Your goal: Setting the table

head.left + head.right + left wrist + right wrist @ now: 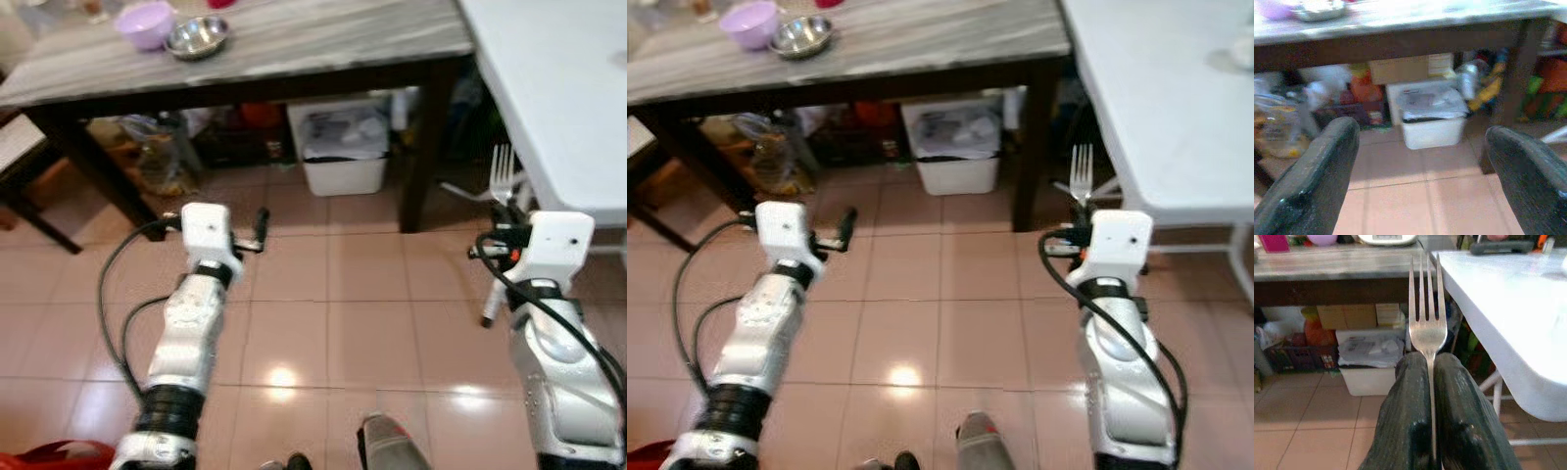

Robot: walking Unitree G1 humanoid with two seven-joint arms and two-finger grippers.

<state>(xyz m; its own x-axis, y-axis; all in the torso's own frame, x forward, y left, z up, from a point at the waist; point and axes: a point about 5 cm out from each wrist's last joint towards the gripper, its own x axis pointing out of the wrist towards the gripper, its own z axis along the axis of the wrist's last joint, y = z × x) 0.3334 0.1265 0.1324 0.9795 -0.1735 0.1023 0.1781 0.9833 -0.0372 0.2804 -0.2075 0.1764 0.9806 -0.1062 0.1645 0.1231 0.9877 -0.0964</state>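
Note:
My right gripper (pixel 1430 382) is shut on a silver fork (pixel 1426 328), which lies about level with its tines pointing forward. It hovers over the floor just beside the near edge of the white table (pixel 558 88); the fork (pixel 1081 174) is at about table height. My left gripper (pixel 1420 161) is open with nothing between its fingers (pixel 261 227), held at about table height in front of the wooden marble-top table (pixel 294 44). On that table's far left sit a purple bowl (pixel 145 23) and a steel bowl (pixel 197 37).
Under the wooden table stand a white bin (pixel 343 147) and bags and boxes (pixel 1298 112). Its dark leg (pixel 423 147) stands between the two tables. A dark chair (pixel 24 166) is at the left. Pink tiled floor (pixel 323 304) lies open before me.

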